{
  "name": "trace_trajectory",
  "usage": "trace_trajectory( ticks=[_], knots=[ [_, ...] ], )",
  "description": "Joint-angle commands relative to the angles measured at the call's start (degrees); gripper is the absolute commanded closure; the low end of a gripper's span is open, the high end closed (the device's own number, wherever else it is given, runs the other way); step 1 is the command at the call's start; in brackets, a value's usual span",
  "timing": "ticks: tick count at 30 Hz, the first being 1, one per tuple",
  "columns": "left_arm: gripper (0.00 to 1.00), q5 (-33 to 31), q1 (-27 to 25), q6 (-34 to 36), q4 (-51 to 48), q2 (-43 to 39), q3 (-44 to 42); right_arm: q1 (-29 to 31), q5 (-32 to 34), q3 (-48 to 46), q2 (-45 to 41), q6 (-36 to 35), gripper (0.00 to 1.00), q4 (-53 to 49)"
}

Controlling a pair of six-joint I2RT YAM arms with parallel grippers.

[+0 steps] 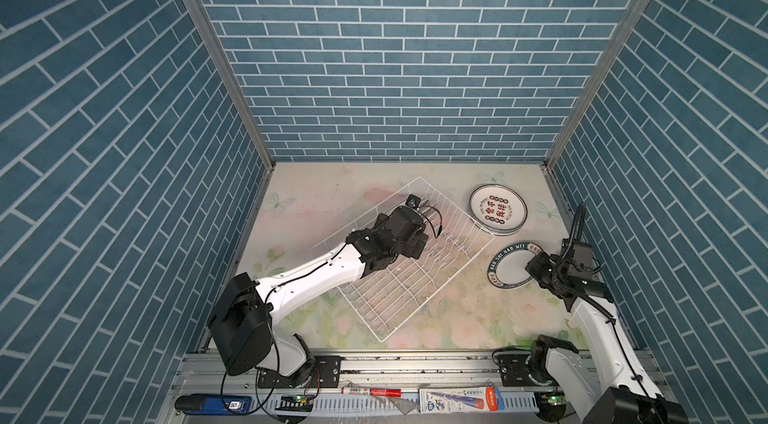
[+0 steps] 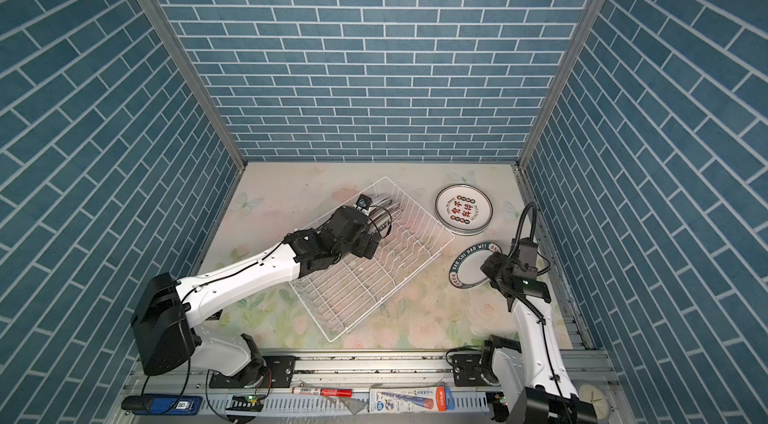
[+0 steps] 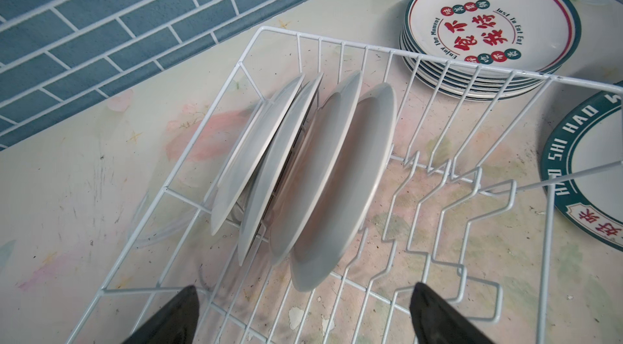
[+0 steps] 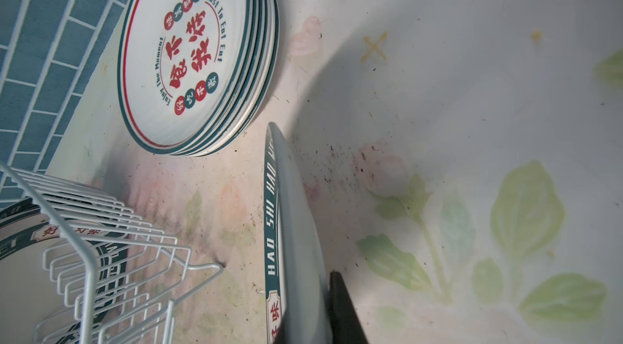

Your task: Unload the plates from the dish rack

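The white wire dish rack (image 1: 415, 289) (image 2: 365, 289) (image 3: 448, 170) (image 4: 101, 258) lies askew mid-table. Several white-backed plates (image 3: 303, 163) (image 2: 386, 210) stand on edge at its far end. My left gripper (image 3: 303, 286) is open over the rack, its wide-apart fingertips (image 3: 182, 312) just short of the nearest standing plate. My right gripper (image 4: 310, 318) (image 1: 536, 266) is shut on the rim of a green-rimmed plate (image 4: 290, 224) (image 1: 509, 268) (image 2: 469, 270) (image 3: 580, 170), held low to the right of the rack. A stack of lettered plates (image 1: 497, 210) (image 2: 463, 210) (image 3: 488, 32) (image 4: 188, 56) sits at the back right.
Blue tiled walls (image 1: 399, 69) close in the back and both sides. The near half of the rack holds only bare prongs (image 3: 431, 231). On the front rail lie a red marker (image 1: 372, 392), a packet (image 1: 457, 399) and a blue device (image 1: 216, 403).
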Motion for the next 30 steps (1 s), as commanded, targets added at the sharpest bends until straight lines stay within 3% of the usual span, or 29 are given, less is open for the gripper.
trace_trajectory(
  ticks=[1,7,16,30],
  knots=[
    [0.02,-0.80,-0.15,0.78,0.39,-0.75,-0.44,-0.45,-1.41,-2.08,0.28,0.40,0.96,1.47],
    [0.03,-0.43,-0.52,1.56,0.74,0.57,-0.27,-0.63,-1.92,-3.48,1.25,0.40,0.75,1.78],
    [0.07,-4.29,-4.70,3.29,0.22,2.85,1.31,-0.72,-2.71,-5.81,3.96,1.41,0.68,5.55],
    [0.12,-11.51,-9.48,3.81,-2.73,9.73,5.90,-0.72,-2.55,-6.17,5.03,0.28,0.34,5.22]
  ],
)
